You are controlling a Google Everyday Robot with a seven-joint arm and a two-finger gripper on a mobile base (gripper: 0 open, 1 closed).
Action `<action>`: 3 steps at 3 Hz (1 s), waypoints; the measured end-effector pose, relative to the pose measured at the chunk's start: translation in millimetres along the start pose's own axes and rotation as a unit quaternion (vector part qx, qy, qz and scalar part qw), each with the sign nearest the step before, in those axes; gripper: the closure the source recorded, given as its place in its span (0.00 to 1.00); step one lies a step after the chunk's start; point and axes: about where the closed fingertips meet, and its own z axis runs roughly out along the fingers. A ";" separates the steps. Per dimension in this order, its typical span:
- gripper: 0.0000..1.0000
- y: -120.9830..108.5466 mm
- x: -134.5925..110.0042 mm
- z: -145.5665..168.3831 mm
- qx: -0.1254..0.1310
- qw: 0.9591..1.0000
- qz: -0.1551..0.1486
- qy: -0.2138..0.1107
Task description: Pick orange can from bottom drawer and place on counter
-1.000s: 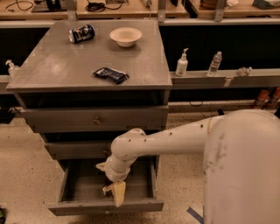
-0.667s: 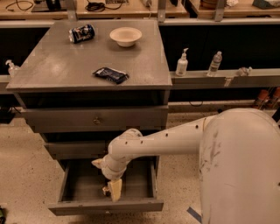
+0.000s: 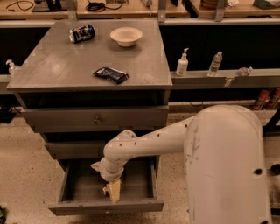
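Floor: speckled beige floor, nearest the camera, running under the cabinet's left side.
Bottom drawer: the bottom drawer is pulled fully out, a shallow grey tray with its narrow front panel facing the camera.
Gripper: the gripper points down at a slant inside the drawer, near the front panel and about mid-width. It is fully open. Whether it has hold of anything, I cannot tell.
Orange can: no orange can can be made out. If it is in the drawer, it is hidden under the gripper or the wrist.
Arm: the white arm reaches in from the right, over the drawer's right wall, from the bulky robot body.
Upper drawers: the two taller grey drawers are shut, or nearly so, just above the wrist.
Counter: the counter has bare grey space on its left and front, around a dark packet. A blue can lies on its side and a pale bowl stands at the back.
Ledge: a pump bottle and a water bottle stand on the ledge to the right, with wooden benches beyond.
Risk, grip: the can's dented round body could roll or squirt sideways if the gripper closes off-centre.
Risk, lift: the wrist sits close under the middle drawer, so lifting straight up could knock it.
Risk, placing: a set-down near the packet or the counter's edge could tip the can.
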 end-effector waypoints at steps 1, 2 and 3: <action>0.00 0.9 17.5 57.7 -0.024 0.999 -0.015 0.025; 0.00 -5.3 54.1 136.6 0.001 0.999 -0.036 0.035; 0.00 6.5 58.7 163.0 0.006 0.999 -0.047 0.025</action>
